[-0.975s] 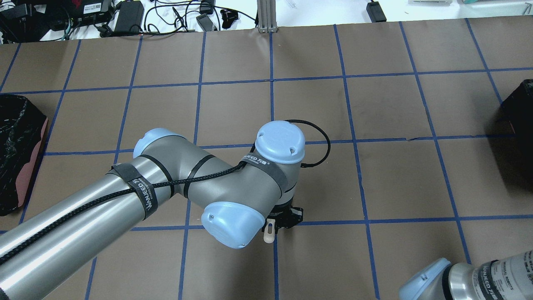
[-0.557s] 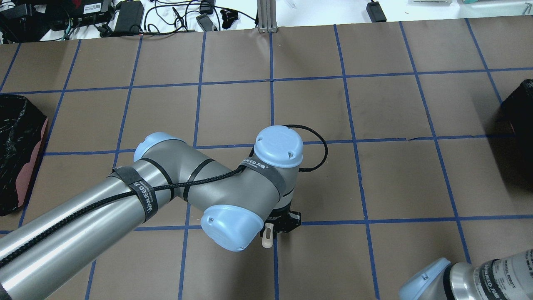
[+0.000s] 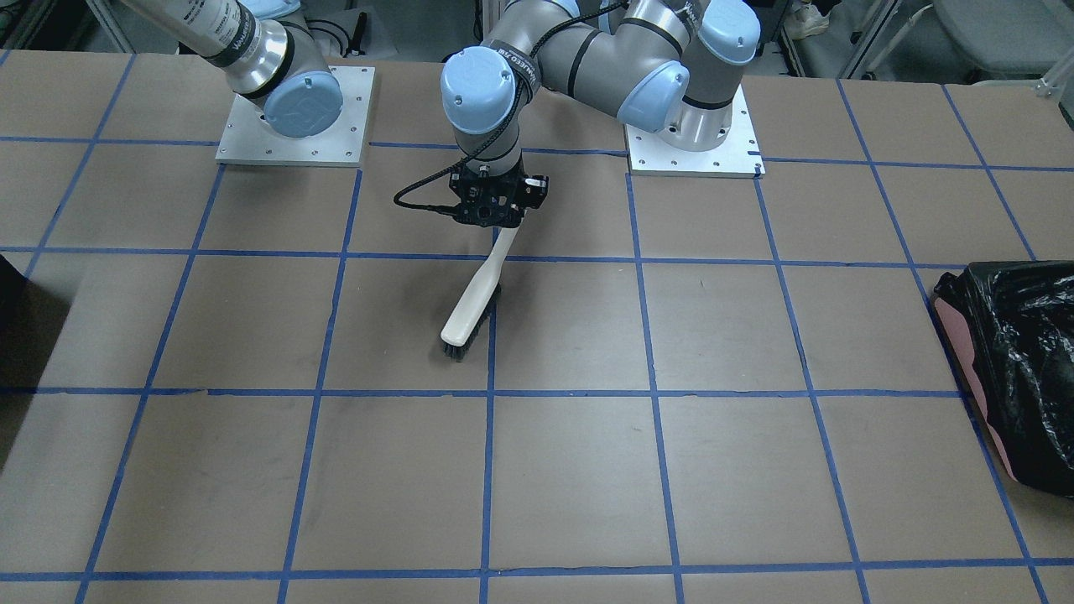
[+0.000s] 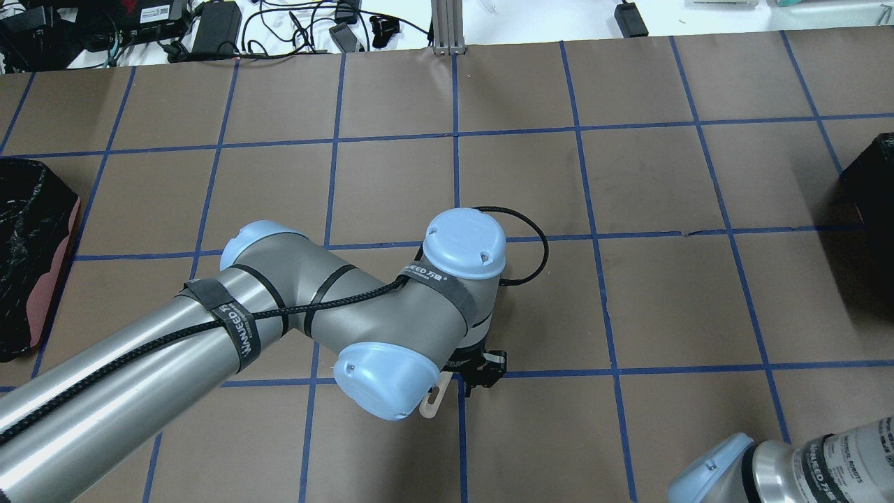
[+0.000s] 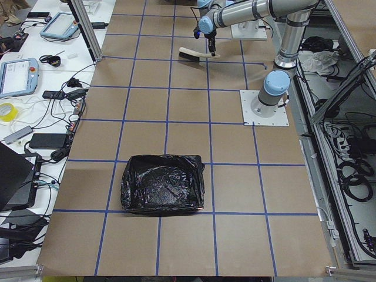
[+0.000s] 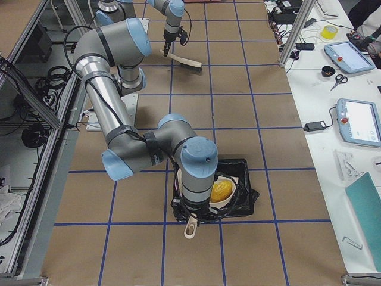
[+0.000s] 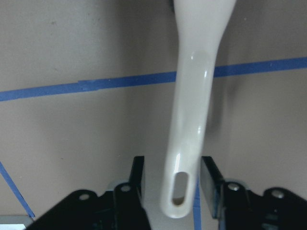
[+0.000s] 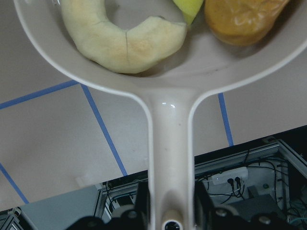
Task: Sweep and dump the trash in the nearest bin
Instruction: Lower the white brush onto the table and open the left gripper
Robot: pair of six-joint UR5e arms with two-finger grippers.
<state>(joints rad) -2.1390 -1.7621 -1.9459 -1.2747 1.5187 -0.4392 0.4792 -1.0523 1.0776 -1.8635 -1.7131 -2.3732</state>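
Since the earlier overhead frames, the handle end of the white brush (image 4: 431, 403) has swung toward that view's left. At centre, the left claw (image 3: 499, 222) is opening about the brush handle, releasing it. The brush slants down, with its bristles on the desk (image 3: 755, 335). The right claw (image 8: 170, 191) clamps the handle of a white dustpan (image 8: 168, 86) held over the black-lined bin (image 6: 245, 173). The trash lies in the pan: crescent slice (image 8: 120, 45), sponge piece (image 8: 187, 7) and potato-like lump (image 8: 240, 21), close together.
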